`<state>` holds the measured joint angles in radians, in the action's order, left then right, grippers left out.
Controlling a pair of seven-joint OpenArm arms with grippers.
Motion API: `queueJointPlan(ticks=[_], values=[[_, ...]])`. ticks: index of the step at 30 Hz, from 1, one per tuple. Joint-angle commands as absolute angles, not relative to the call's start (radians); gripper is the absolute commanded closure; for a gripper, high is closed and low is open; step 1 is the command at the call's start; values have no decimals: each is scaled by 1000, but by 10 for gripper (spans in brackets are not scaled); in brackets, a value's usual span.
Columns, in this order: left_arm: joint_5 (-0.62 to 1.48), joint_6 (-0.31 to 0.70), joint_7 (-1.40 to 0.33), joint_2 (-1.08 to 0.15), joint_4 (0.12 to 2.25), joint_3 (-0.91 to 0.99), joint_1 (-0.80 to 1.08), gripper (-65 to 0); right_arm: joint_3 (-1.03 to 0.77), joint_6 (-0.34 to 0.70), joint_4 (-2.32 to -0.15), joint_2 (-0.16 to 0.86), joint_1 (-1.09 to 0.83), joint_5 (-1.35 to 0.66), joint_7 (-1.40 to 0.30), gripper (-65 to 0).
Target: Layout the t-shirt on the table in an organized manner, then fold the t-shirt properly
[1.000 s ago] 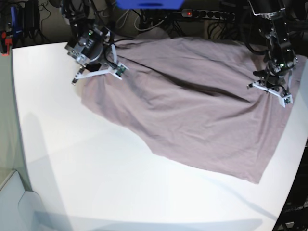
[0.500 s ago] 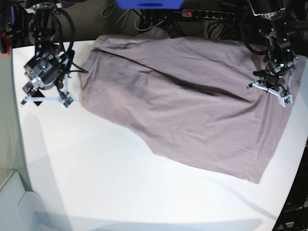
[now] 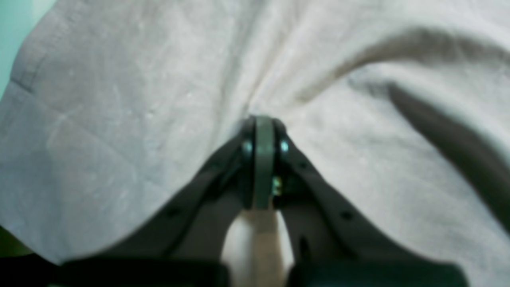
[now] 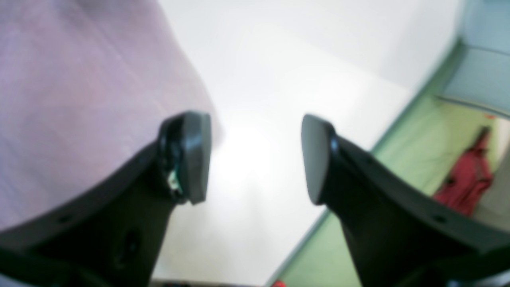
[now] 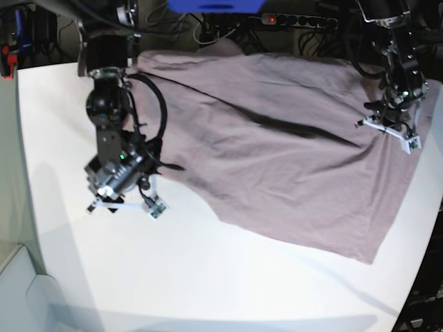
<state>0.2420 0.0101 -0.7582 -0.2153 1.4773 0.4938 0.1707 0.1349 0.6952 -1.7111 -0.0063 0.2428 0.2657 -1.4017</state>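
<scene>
**Right fingers spread over bare tabletop, left fingers pinching the shirt's far side**

At the left of the base view I see my right gripper [image 5: 124,206] hanging over the white tabletop [image 5: 83,270], just beside the t-shirt's near left edge. Its fingers [image 4: 191,155] are spread wide with nothing between them; in the right wrist view the gap frames only bare white surface, with the mauve cloth lying under the left finger and the tabletop's edge running diagonally at the lower right, green floor beyond it.

Around that gripper I have plenty of open room: the whole left strip and the lower left of the frame are bare tabletop.

The t-shirt [image 5: 277,159] covers the upper middle and right of the tabletop, spread out but not flat, with a long dark fold running across its upper part. Its lower edge slants from middle left down to a corner at the lower right, close to the rounded edge of the tabletop.

At the upper right, my left gripper [image 5: 387,131] sits on the cloth near the right edge. In the left wrist view its fingers [image 3: 261,159] are pressed together on a pinch of fabric, creases radiating from the tips.
</scene>
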Motion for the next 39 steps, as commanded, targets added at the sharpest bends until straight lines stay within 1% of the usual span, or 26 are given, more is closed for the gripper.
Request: queueJointPlan(ticks=[1,4,7,17,19,20,21,22,23,25,26,30,37,39], values=[[242,5,-763,-223,1491,496,168,-4,133,698,-1678,-22,288,272,-1396,-365],[242,5,-763,-223,1491,496,170,-4,133,698,-1534,-62,341,272,-1396,-365],[242,5,-763,-223,1491,496,170,-4,131,698,-1431,-79,366,271,-1372,-365],[242,5,-763,-223,1491,496,171,-4,130,698,-1227,-90,389,271,-1208,-364],[242,5,-763,-223,1491,496,171,-4,101,698,-1196,-90,398,271,-1187,-356],[242,5,-763,-222,1491,496,171,-4,81,698,-1190,-90,398,271,-1181,-344],[242,5,-763,-222,1491,496,171,-4,67,698,-1190,-90,401,271,-1178,-316],[242,5,-763,-222,1491,496,171,-4,59,698,-1190,-88,409,269,-1176,-273],[242,5,-763,-222,1491,496,171,-4,59,698,-1188,-87,415,269,-1176,-212],[242,5,-763,-222,1491,496,171,-4,61,698,-1188,-85,435,272,-1170,-55],[242,5,-763,-222,1491,496,171,-4,61,698,-1188,-84,449,275,-1167,0],[242,5,-763,-222,1491,498,170,-4,61,698,-1187,-67,512,275,-1158,0],[243,5,-773,-220,1497,498,163,-4,64,698,-1185,-65,653,275,-1069,0],[243,4,-774,-197,1521,498,163,-4,73,698,-1185,-65,685,275,-1029,0]])
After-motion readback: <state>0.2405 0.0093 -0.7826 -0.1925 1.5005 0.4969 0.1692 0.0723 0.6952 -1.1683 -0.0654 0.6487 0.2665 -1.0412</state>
